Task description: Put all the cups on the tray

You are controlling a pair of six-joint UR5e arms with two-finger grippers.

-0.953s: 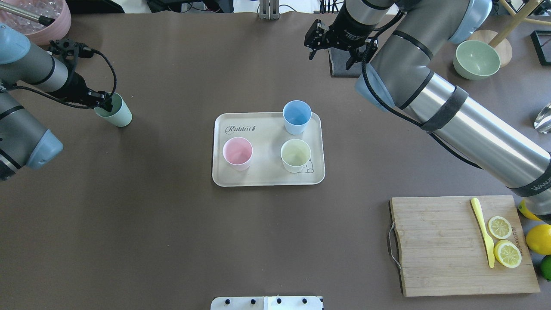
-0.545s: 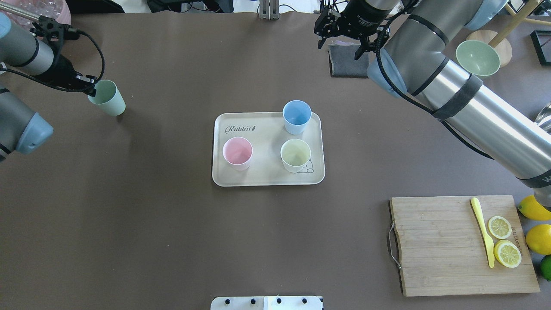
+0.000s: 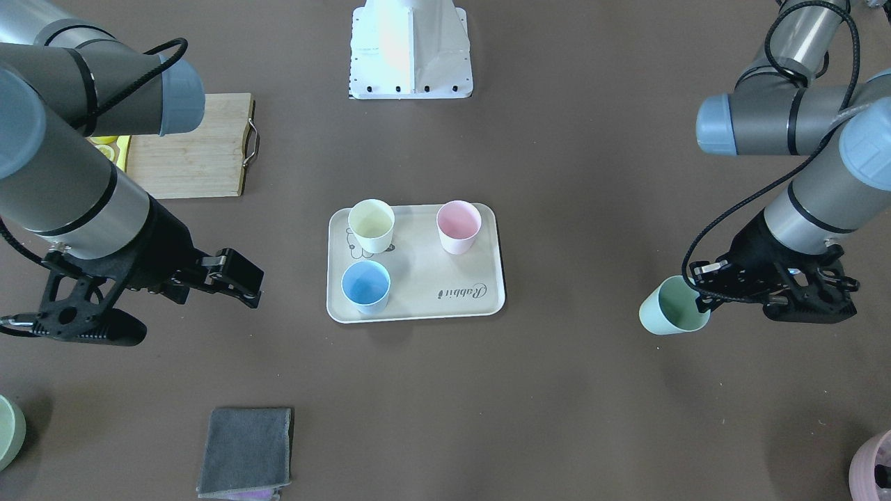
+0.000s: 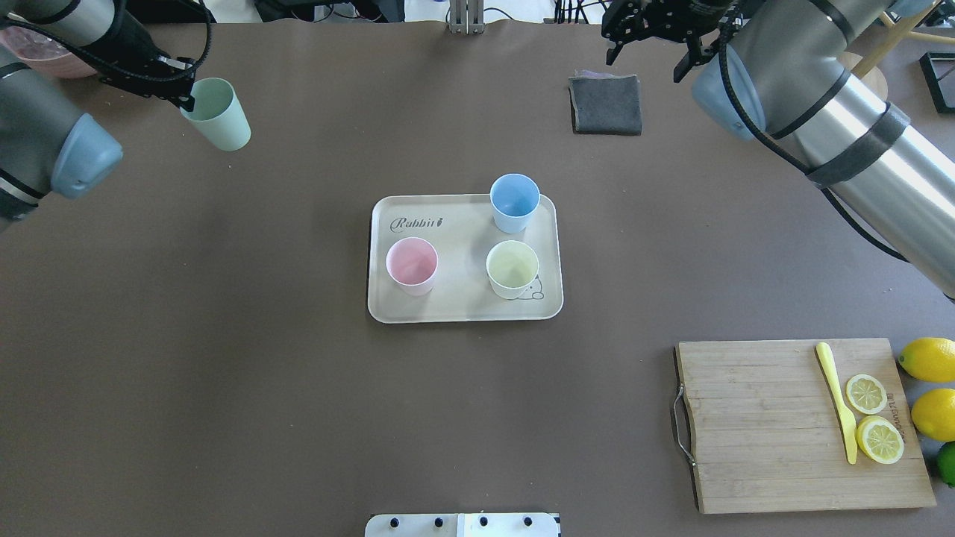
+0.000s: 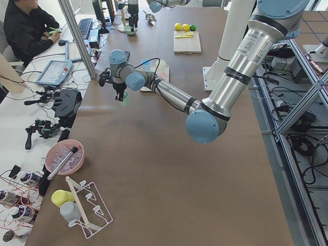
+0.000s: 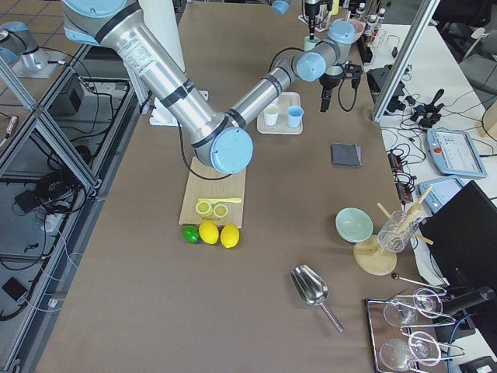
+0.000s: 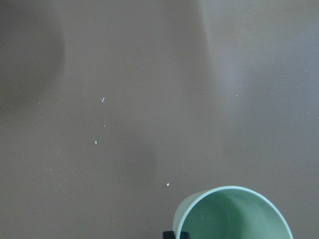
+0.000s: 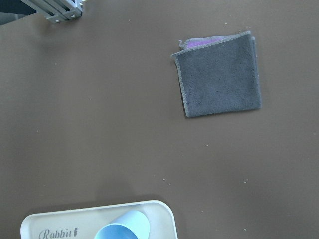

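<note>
Three cups on the tray (image 4: 462,306), pink cup (image 4: 411,265) and yellow cup (image 4: 512,269) at its near side, blue cup (image 4: 514,203) at its far edge, one green cup (image 4: 221,117) well off the tray's far left, my left gripper (image 4: 186,95) clamped on its rim, my right gripper (image 4: 646,57) spread, empty, beyond the tray's far right

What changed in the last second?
The left hand, shut on the mint green cup, carried it away from the robot. The open right hand drew back too, uncovering the grey cloth. The tray and its pink cup, blue cup and yellow cup stayed put.
</note>
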